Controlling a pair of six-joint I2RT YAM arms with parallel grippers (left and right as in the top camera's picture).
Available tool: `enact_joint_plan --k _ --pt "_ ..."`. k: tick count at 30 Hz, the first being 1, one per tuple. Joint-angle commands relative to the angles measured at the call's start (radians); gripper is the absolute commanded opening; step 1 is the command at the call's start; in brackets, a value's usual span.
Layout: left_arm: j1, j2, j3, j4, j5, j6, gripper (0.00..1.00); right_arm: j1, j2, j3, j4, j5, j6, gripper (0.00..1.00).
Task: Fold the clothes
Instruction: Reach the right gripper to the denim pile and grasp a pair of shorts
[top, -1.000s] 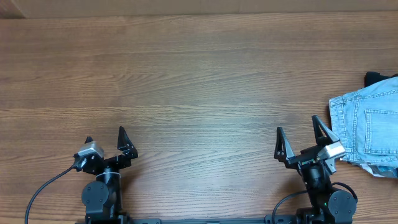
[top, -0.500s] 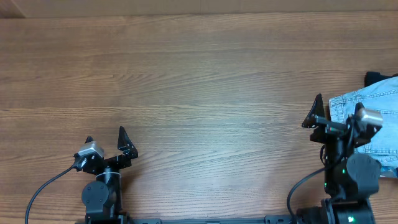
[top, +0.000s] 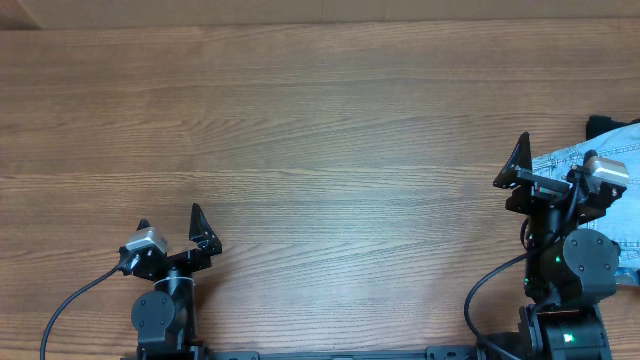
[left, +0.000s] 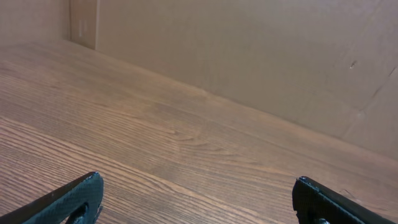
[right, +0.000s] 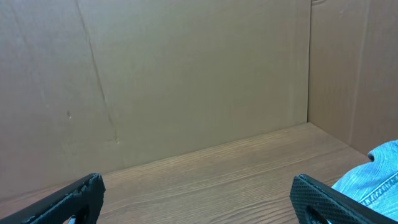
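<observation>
Your right hand (top: 556, 168) is released, its fingers spread wide with nothing between them. The denim shorts (top: 612, 142) lie on the surface (top: 320, 130) directly beneath that hand and run on to its right, out to the surface's edge. In the right wrist view only a pale blue fold (right: 377, 178) shows, just beyond the right finger (right: 329, 202). That finger does not touch the cloth. Your left hand (top: 170, 226) is also released, well apart from the shorts.

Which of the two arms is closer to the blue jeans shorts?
The right gripper, hovering at the edge of the denim shorts; the left gripper sits far across the table.
</observation>
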Motion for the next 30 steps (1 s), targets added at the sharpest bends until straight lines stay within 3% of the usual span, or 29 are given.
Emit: enact_joint_plan --k 1,17,22,25,30 --pt "-0.007 0.0 -0.003 0.002 0.006 -0.013 1.0 0.001 -0.004 0.032 0.01 0.018 -0.003 1.0" --pt "-0.007 0.0 -0.003 0.002 0.006 -0.013 1.0 0.001 -0.004 0.032 0.004 0.025 0.0 1.0" --pt "-0.008 0.0 -0.003 0.002 0.006 -0.013 1.0 -0.03 0.016 0.033 -0.024 0.22 0.0 1.0" --pt "-0.008 0.0 -0.003 0.002 0.006 -0.013 1.0 -0.123 0.113 0.033 -0.044 0.241 0.0 1.0" --pt "-0.008 0.0 -0.003 0.002 0.006 -0.013 1.0 -0.194 0.446 0.138 -0.168 0.234 0.0 1.0"
